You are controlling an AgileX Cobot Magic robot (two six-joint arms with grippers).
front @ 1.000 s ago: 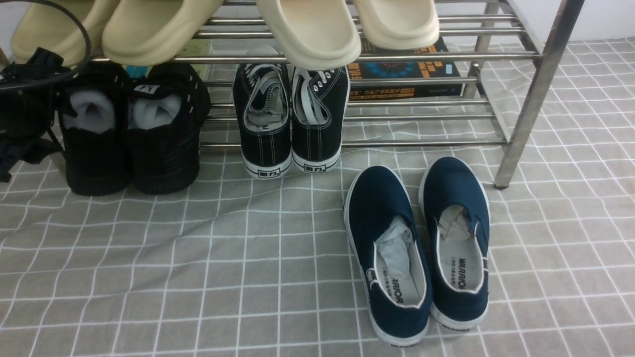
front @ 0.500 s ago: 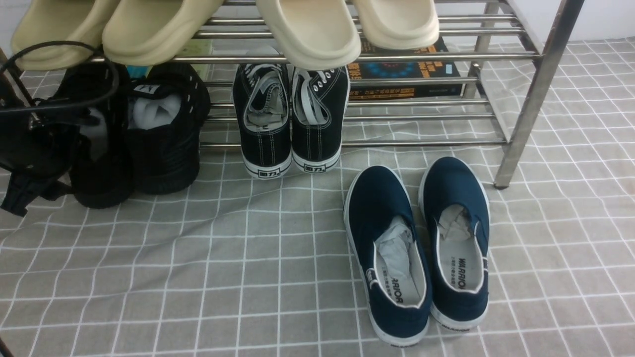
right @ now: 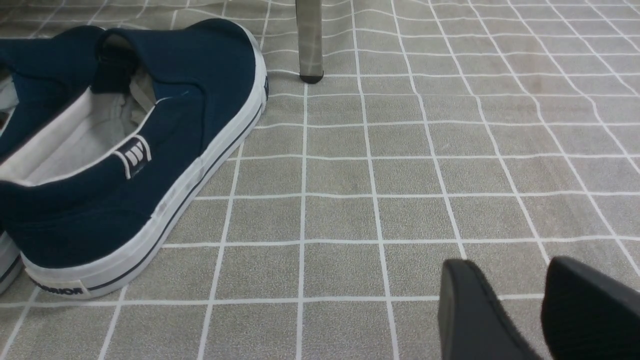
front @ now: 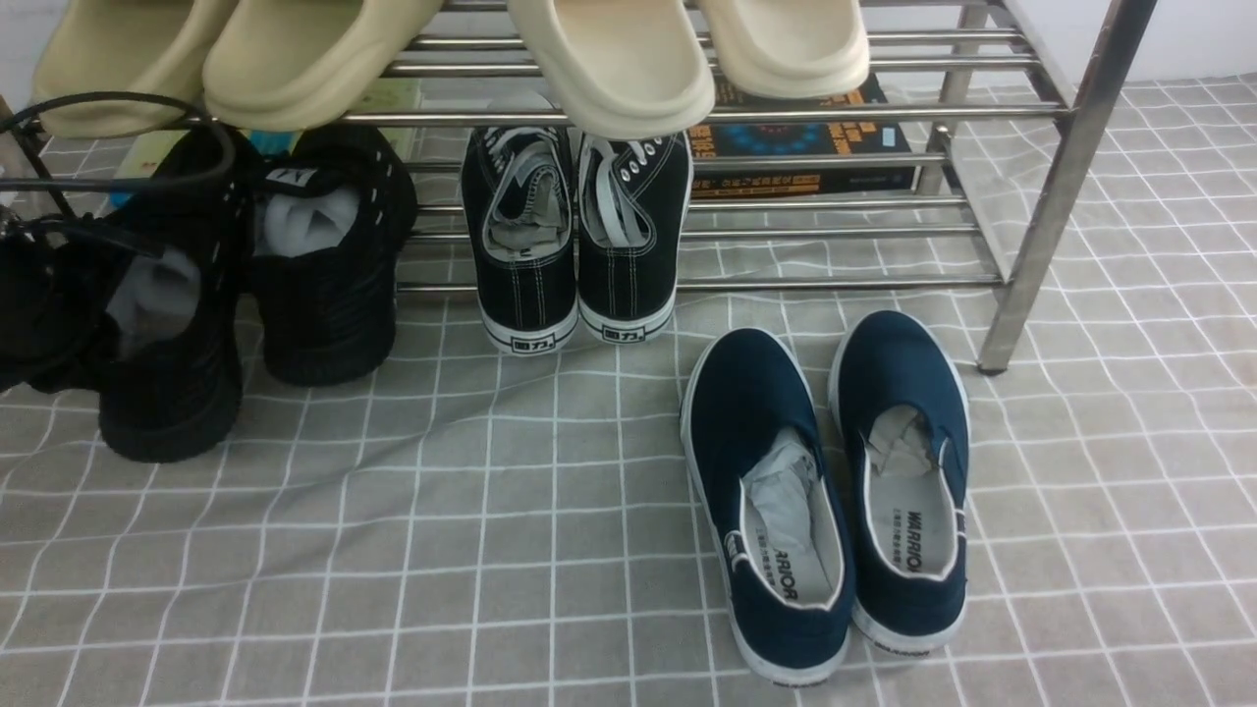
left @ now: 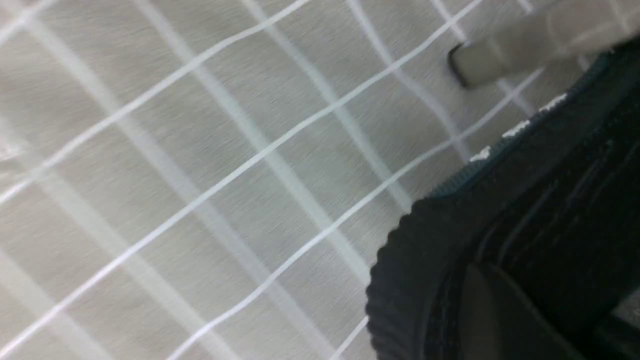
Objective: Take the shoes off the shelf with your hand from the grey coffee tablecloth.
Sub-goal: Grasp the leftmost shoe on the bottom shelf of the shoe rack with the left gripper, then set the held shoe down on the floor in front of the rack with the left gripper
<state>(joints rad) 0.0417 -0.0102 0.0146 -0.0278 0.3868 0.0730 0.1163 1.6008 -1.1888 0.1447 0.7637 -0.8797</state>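
The pair of all-black mesh shoes is at the left of the shelf's (front: 687,285) lower tier. The left shoe (front: 172,363) is drawn partly forward over the grey grid tablecloth (front: 491,511), tilted, with white paper inside. The right shoe (front: 329,285) still stands with its toe under the bars. My left gripper (front: 49,295), black with trailing cables, is shut on the left shoe's outer side; in the left wrist view one finger (left: 492,315) lies against the shoe (left: 415,280). My right gripper (right: 520,305) is open and empty above the cloth.
Black canvas sneakers with white soles (front: 574,236) stand mid-shelf, with a book (front: 795,137) behind. Beige slippers (front: 609,59) sit on the top tier. Navy slip-ons (front: 825,491) rest on the cloth in front, also in the right wrist view (right: 125,150). A shelf leg (front: 1041,226) stands right.
My left gripper has pulled the left black shoe's heel forward and leftward, its toe still at the shelf. The right black shoe and all else stay put.
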